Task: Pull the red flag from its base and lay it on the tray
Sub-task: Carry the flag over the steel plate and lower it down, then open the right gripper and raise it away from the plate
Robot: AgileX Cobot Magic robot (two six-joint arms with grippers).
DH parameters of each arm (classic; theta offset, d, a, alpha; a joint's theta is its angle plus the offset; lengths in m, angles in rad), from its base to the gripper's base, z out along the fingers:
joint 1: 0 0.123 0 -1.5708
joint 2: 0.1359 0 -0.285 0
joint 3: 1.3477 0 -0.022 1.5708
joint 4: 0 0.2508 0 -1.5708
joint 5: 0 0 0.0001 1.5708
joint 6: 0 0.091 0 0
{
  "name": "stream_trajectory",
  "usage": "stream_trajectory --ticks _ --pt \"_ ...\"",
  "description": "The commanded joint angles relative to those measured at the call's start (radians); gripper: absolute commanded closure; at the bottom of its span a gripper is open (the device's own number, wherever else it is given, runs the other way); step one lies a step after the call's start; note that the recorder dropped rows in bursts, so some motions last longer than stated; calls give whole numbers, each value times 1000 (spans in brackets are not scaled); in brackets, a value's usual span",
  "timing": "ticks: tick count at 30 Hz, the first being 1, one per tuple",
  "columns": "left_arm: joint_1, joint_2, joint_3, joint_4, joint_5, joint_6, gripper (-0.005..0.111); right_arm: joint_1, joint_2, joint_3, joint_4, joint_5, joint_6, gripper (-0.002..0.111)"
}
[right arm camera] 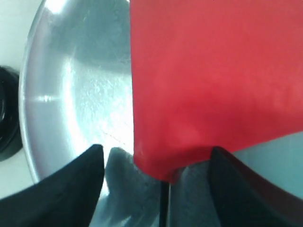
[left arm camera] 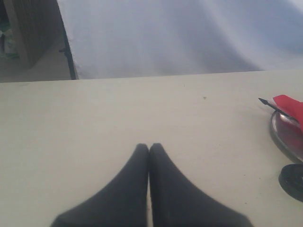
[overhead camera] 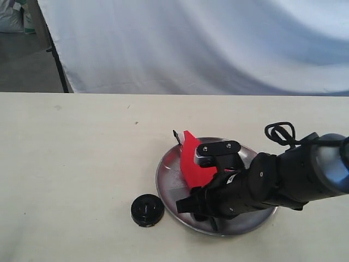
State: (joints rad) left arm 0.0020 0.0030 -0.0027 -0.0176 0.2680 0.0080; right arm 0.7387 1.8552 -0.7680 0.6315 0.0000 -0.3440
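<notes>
Right wrist view is showing me the right gripper [right arm camera: 154,150] hanging with its jaws spread wide, gripping nothing. The red flag [right arm camera: 203,80] is lying between them on the tray [right arm camera: 71,94]. I am judging the lay-down as done, with the jaws parted so the cloth sits free. Past the rim, the base [overhead camera: 147,210] is sitting bare on the table [overhead camera: 82,147], just beside the tray and apart from the flag. Farther off, the left gripper [left arm camera: 149,147] is resting closed and empty over bare tabletop, blocking nothing. The pole tip is poking over the far rim toward the white backdrop [overhead camera: 207,43].
</notes>
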Motion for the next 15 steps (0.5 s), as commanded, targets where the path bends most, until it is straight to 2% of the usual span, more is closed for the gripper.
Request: stream_trajectory --ticks 1,10,12,15 --pt "1 -3 3 -11 -3 -8 107 -9 -53 2 -13 81 -22 47" --pt "1 -3 3 -11 -3 -8 107 -9 -344 2 -13 153 -22 48" --pt "1 -3 3 -11 -3 -8 107 -9 -420 2 -13 171 -22 53" --pt "1 -3 3 -11 -3 -8 107 -9 -523 2 -13 204 -46 72"
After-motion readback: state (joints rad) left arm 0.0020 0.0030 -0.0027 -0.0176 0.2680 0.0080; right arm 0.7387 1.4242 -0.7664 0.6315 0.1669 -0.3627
